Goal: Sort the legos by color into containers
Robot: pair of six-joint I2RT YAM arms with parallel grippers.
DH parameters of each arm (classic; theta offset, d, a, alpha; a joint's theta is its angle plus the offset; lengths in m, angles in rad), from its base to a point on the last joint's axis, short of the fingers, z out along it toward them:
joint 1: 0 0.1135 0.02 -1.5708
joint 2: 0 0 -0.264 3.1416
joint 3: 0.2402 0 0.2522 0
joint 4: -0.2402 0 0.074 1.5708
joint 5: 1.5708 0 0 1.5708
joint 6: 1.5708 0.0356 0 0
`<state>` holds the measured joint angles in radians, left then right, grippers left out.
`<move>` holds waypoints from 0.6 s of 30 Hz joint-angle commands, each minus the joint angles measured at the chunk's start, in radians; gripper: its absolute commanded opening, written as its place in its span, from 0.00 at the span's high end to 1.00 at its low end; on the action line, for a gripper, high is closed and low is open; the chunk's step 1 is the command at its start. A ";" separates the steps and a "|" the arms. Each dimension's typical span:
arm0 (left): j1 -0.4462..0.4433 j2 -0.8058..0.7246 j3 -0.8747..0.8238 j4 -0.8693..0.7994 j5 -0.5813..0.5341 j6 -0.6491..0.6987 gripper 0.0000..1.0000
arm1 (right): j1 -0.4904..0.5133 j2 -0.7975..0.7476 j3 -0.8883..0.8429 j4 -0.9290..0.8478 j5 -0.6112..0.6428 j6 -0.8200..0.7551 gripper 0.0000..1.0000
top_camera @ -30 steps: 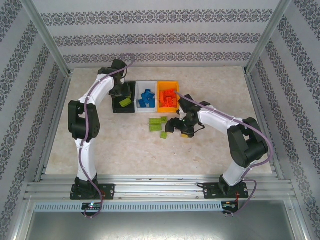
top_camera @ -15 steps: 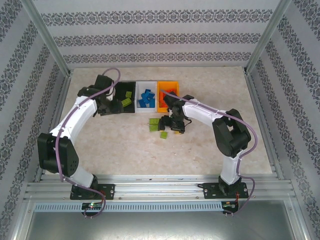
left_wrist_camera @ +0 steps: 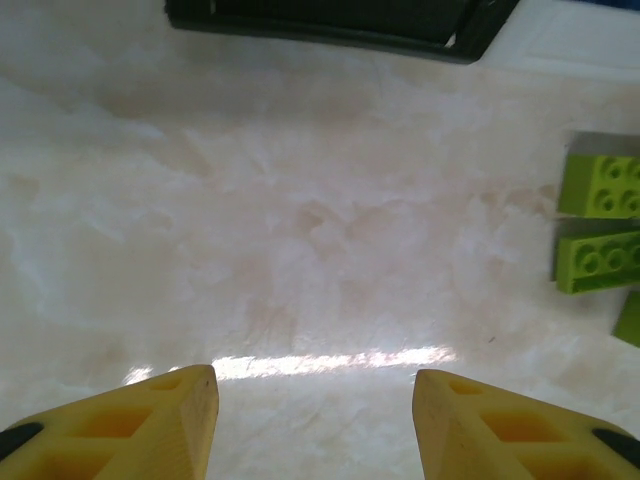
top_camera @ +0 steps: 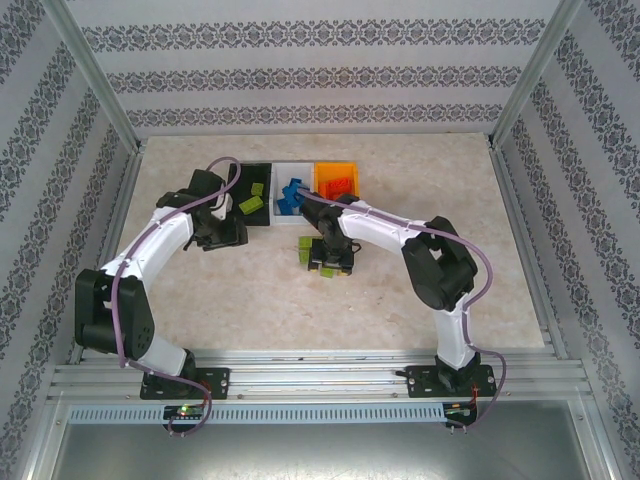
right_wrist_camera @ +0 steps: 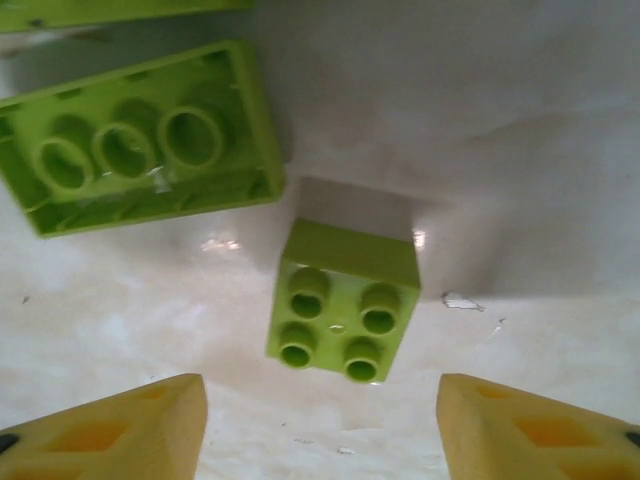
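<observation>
Gleaming marbled table (top_camera: 260, 300), green legos (left_wrist_camera: 600, 185), damask-striped walls (top_camera: 320, 60), aluminium frame (top_camera: 93, 75)

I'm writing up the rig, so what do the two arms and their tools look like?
The left arm and right arm have white shells, black joints and a purple cable each. The left tool and right tool have yellow wedge-shaped fingers.
</observation>
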<state>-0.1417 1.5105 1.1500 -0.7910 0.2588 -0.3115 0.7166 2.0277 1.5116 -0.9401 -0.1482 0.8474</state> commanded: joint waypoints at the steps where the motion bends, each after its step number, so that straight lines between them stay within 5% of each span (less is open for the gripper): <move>1: 0.010 -0.020 -0.043 0.078 0.110 -0.034 0.46 | 0.014 0.027 0.034 -0.053 0.077 0.070 0.46; 18: 0.010 -0.041 -0.068 0.092 0.106 -0.023 0.45 | 0.006 0.131 0.140 -0.071 0.085 0.056 0.48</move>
<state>-0.1417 1.4845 1.0843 -0.7235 0.3592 -0.3408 0.7238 2.1342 1.6291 -0.9794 -0.0784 0.9104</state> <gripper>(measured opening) 0.547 0.525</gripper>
